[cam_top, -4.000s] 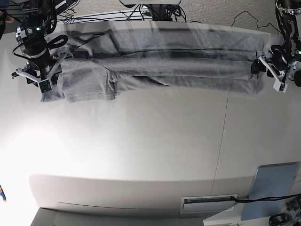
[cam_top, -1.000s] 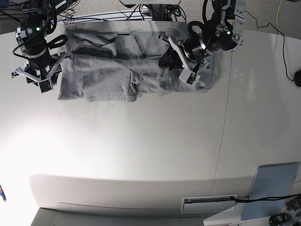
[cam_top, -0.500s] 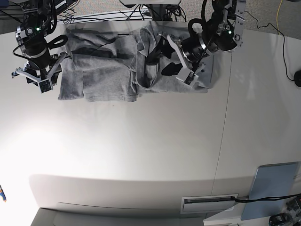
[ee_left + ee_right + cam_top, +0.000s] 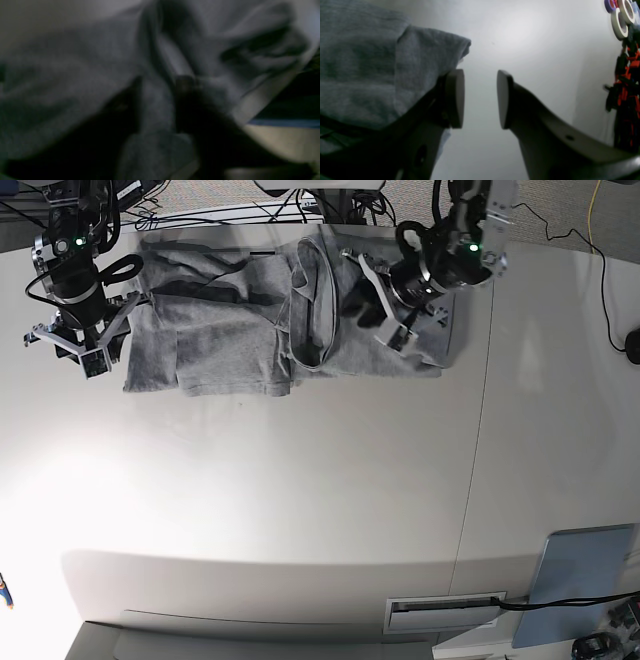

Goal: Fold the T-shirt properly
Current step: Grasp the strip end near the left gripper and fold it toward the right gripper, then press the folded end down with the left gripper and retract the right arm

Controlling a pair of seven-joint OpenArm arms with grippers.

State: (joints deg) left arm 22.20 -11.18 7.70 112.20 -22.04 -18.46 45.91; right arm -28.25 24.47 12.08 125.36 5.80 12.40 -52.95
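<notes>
My left hand (image 4: 385, 305) sits over the right half of the T-shirt (image 4: 230, 345); its wrist view is all blurred grey folds, so I cannot tell if it grips cloth. My right hand (image 4: 480, 98) stands released, pads apart above bare tabletop (image 4: 320, 510), just beside the shirt's corner. The shirt lies bunched along the far edge, heather grey, soft and limp; I judge it will sag and slide, so I'd take hemmed edges or corners.

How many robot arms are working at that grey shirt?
2. One arm's right gripper is at the T-shirt's edge on the base view's left, jaws apart. The other's left gripper is over the shirt's middle, upper right. None seems hidden.
</notes>
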